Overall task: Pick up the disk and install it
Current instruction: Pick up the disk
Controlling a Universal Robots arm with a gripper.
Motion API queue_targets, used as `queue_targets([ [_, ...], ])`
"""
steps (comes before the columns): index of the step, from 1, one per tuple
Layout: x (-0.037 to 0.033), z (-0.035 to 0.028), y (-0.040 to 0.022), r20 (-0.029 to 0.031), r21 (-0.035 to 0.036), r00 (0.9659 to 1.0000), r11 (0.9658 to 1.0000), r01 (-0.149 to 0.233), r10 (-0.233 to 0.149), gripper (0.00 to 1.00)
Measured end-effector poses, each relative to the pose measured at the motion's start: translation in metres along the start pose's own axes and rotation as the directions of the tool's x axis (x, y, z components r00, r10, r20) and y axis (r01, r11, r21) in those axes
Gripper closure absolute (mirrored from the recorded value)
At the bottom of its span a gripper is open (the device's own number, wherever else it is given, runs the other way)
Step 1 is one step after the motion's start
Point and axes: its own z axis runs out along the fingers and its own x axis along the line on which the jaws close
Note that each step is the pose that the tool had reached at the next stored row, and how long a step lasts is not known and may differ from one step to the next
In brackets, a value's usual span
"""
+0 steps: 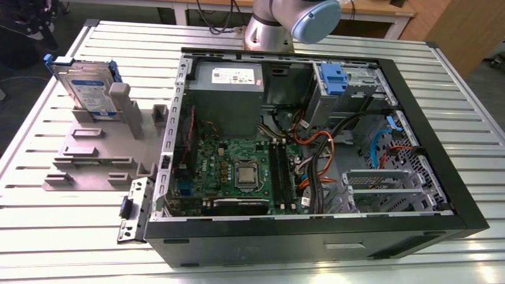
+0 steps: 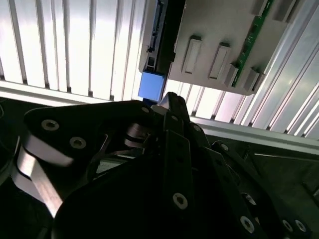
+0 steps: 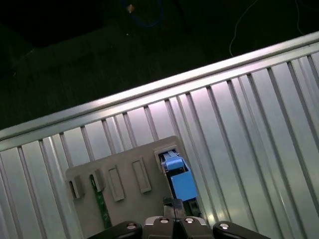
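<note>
The flat silver disk (image 1: 85,89), with its white-and-blue label and blue plastic rail, is standing on edge in a slot of the grey slotted plastic stand (image 1: 94,157). The stand is sitting on the ribbed metal bench (image 1: 47,236), at the exterior view's left of the open black computer case (image 1: 316,239). In that view the disk is standing on its own. The silver and pale-blue arm (image 1: 288,23) is rising behind the case and being cut off by the frame's upper edge.

In the second wrist view the black end effector (image 2: 169,102) is hanging over the stand. Its tip is lying just beside the disk's blue end, though I cannot tell whether the two are touching. Its linkage is overlapping itself from that angle, but it is fully shut. A thin green circuit board (image 2: 254,35) is standing in another slot of the stand, one end being cut off. Both wrist views are catching the disk edge-on, so its label is being hidden.
</note>
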Motion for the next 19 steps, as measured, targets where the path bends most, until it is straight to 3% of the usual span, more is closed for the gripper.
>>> queue_targets([
  [4,0.0000,0.0002,0.0000,-0.0024,-0.0012,0.9979,0.9979,0.064,-0.064,0.89],
  [10,0.0000,0.0003,0.0000,-0.0049,-0.0023,0.9902,0.9902,0.139,-0.139,0.89],
  [15,0.0000,0.0002,0.0002,-0.0060,-0.0024,0.9845,0.9845,0.175,-0.176,0.89],
  [19,0.0001,0.0003,0.0003,-0.0061,-0.0024,0.9842,0.9842,0.177,-0.177,0.89],
])
